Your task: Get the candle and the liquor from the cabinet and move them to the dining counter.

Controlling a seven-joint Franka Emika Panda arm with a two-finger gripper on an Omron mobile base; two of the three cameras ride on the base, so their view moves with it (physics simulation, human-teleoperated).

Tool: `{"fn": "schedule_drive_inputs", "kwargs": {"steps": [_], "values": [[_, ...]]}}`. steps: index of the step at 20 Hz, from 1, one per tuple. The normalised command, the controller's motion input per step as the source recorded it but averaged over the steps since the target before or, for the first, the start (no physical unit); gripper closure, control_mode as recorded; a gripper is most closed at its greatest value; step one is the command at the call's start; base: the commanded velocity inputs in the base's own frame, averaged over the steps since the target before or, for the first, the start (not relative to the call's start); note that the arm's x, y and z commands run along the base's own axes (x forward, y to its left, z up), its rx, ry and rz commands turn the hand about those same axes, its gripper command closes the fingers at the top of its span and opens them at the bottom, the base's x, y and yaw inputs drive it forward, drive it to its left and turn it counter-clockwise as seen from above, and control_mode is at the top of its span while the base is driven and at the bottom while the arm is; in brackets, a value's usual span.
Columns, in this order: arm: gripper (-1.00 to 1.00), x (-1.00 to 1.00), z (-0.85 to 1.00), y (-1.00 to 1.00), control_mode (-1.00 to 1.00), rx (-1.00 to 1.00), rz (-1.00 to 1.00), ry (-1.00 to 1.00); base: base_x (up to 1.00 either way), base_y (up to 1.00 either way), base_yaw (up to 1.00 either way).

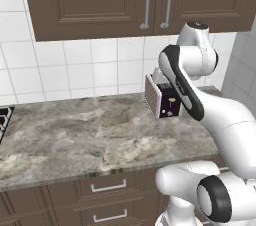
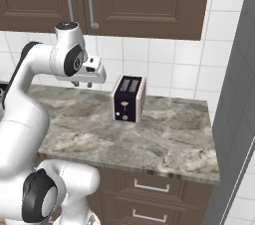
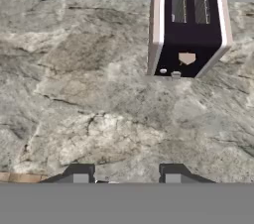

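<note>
Toaster (image 2: pixel 128 98): a dark two-slot unit with pale pinkish side panels, standing upright on the marble worktop (image 2: pixel 149 134) near the white tile wall (image 1: pixel 75 70). In the hand view it sits at the upper right with both slots facing the camera and its top edge cut off by the frame. In the left base view the arm's forearm covers its right part.

Gripper (image 2: pixel 82 84): hanging over the worktop, to the left of the toaster and apart from it, pointing down. In the hand view the two fingertips (image 3: pixel 79 173) rise at the bottom with bare marble showing between them; they stand parted with a clear gap and hold nothing.

Cabinet (image 1: pixel 100 2): mounted on the wall above the worktop, both doors closed. Two long silver bar handles (image 1: pixel 146 0) hang side by side at the meeting edge of the doors. The top of the cabinet is cut off in both base views. With the doors closed, its interior is hidden, so the candle and the liquor cannot be located.

Drawer units (image 2: pixel 149 194) with short silver handles run under the worktop front edge. A tall grey panel (image 2: pixel 236 119) borders the worktop on the right side. A dark object (image 1: pixel 4 120) is cut off at the left frame edge on the worktop; it cannot be identified. A narrow strip of light wood (image 3: pixel 22 177) shows at the lower left of the hand view.
</note>
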Motion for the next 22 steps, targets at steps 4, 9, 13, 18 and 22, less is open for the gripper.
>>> {"fn": "schedule_drive_inputs", "kwargs": {"steps": [4, 9, 13, 18, 22], "values": [[-1.0, -0.05, 0.22, 0.0, -1.0, 0.0, 0.02, -0.19, 0.0, 0.0, 0.0], [-1.0, -0.17, 0.59, 0.0, -1.0, 0.0, 0.14, -0.65, 0.0, 0.0, 0.0], [-1.0, -0.04, 0.33, 0.0, -1.0, 0.0, 0.12, -0.75, 0.0, 0.0, 0.0], [-1.0, 0.0, 0.21, -0.07, -1.0, 0.01, 0.02, -0.68, 0.0, 0.0, 0.0], [-1.0, 0.05, 0.47, -0.04, -1.0, 0.07, -0.03, -0.43, 0.0, 0.0, 0.0]]}}
